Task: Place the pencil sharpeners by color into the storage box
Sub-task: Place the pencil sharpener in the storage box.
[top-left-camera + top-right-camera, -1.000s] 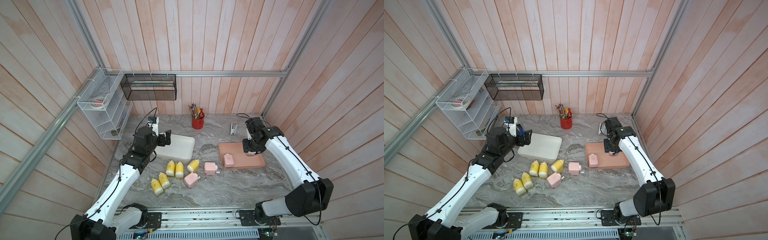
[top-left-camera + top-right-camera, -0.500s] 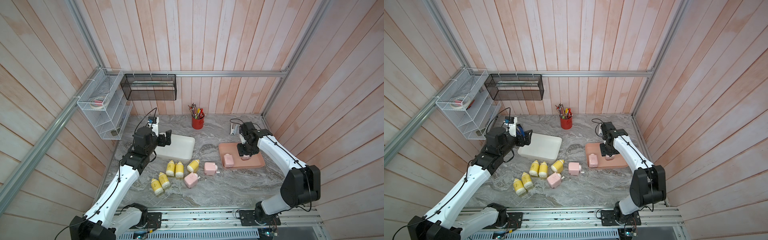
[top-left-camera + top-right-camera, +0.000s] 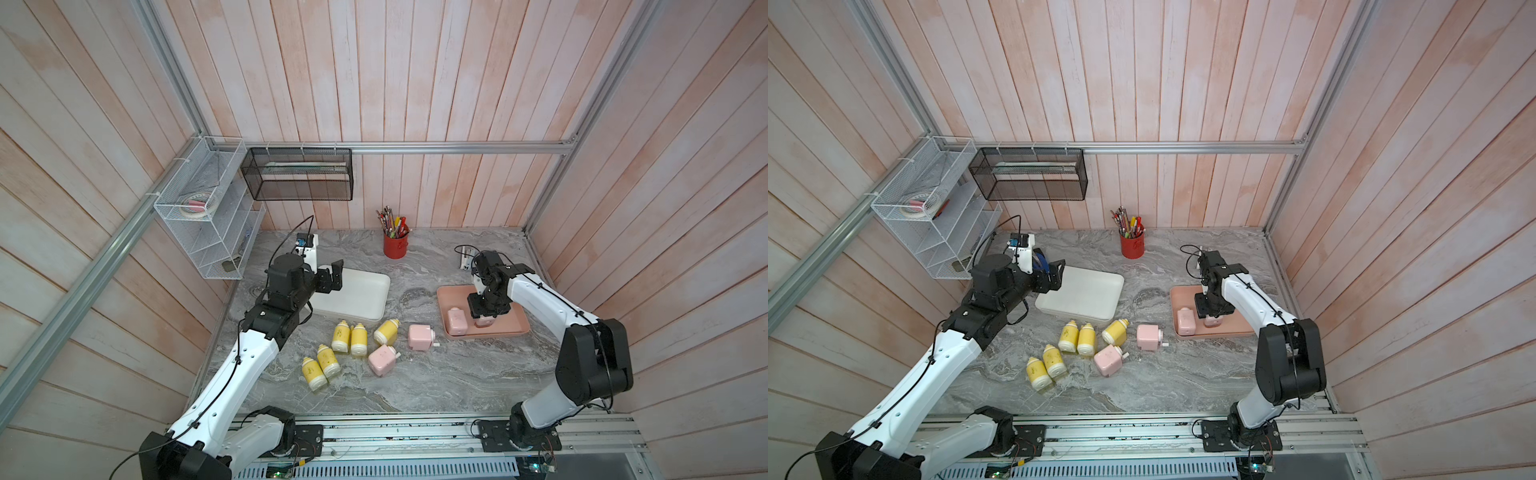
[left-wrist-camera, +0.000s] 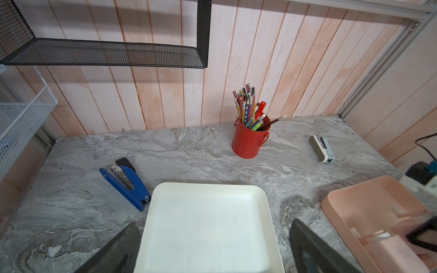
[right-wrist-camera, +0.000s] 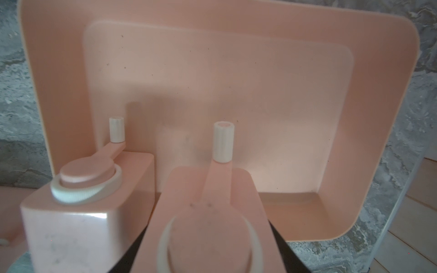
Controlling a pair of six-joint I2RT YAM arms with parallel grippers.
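Several yellow pencil sharpeners [image 3: 349,338] lie on the marble between the trays. Two pink ones [image 3: 420,336] [image 3: 382,360] lie loose beside them. The pink storage box [image 3: 513,328] holds one pink sharpener [image 3: 456,326] upright. My right gripper [image 3: 484,309] is shut on another pink sharpener [image 5: 212,212] just beside it, low inside the box; dark fingers [image 5: 132,255] flank its body. My left gripper [image 4: 212,255] hangs open and empty over the near edge of the white storage box [image 4: 208,224], also seen in a top view [image 3: 1084,293].
A red pencil cup [image 3: 395,245] stands at the back. A blue stapler [image 4: 127,182] lies beside the white box, and a small grey stapler [image 4: 321,149] at the back right. A white wire rack [image 3: 208,216] and a black mesh basket [image 3: 299,174] hang on the walls.
My right gripper has carried the pink sharpener forward and down into the pink box, next to the one standing there. The left arm has stayed still.
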